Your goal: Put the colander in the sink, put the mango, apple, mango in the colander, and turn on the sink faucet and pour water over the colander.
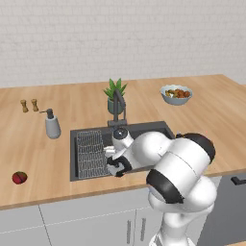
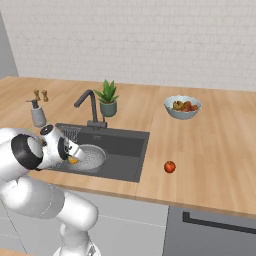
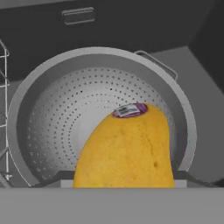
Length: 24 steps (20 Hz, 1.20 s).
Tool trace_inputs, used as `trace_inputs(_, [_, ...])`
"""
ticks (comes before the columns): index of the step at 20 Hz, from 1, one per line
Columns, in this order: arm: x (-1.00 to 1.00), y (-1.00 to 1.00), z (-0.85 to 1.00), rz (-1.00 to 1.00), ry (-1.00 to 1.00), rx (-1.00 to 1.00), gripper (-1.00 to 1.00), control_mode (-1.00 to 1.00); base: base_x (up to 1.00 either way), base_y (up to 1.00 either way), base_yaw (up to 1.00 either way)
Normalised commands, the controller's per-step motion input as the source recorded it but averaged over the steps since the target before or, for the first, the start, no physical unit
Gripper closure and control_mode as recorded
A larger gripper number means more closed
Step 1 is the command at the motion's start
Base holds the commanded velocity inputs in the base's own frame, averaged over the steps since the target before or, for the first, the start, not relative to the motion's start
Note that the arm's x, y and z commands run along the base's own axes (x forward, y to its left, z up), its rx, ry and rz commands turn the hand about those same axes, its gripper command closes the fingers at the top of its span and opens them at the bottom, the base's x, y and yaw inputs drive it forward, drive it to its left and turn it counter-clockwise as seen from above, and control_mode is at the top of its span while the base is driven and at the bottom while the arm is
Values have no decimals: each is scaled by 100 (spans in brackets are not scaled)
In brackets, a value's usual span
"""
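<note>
The left base view looks forward and down from behind the arm's left side, facing the brick back wall across the wooden counter (image 1: 43, 144); the sink (image 1: 158, 129) lies near the middle, partly hidden behind the white arm. The right base view looks from behind the arm's right side at the same counter, with the sink (image 2: 125, 150) left of centre. Both share the sink faucet (image 1: 118, 106), the potted plant (image 1: 115, 91), the fruit bowl (image 1: 176, 94) and the soap pump bottle (image 1: 52, 125). The hand view sits very near, pointing down into the colander (image 3: 48, 109) inside the sink, with a yellow mango (image 3: 127, 148) close before the lens.
</note>
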Motion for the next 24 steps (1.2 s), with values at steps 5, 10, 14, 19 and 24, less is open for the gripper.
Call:
trace_inputs(5, [41, -3, -23, 0, 0, 2, 100, -100, 0, 0, 0])
trace_inputs(10, [30, 0, -31, 0, 0, 3, 100, -100, 0, 0, 0])
trace_inputs(14, [28, 0, -36, 0, 0, 2, 100, -100, 0, 0, 0])
trace_inputs(19, [10, 0, -35, 0, 0, 2, 100, -100, 0, 0, 0])
trace_inputs(24, [0, 1, -29, 0, 0, 0, -100, -100, 0, 0, 0])
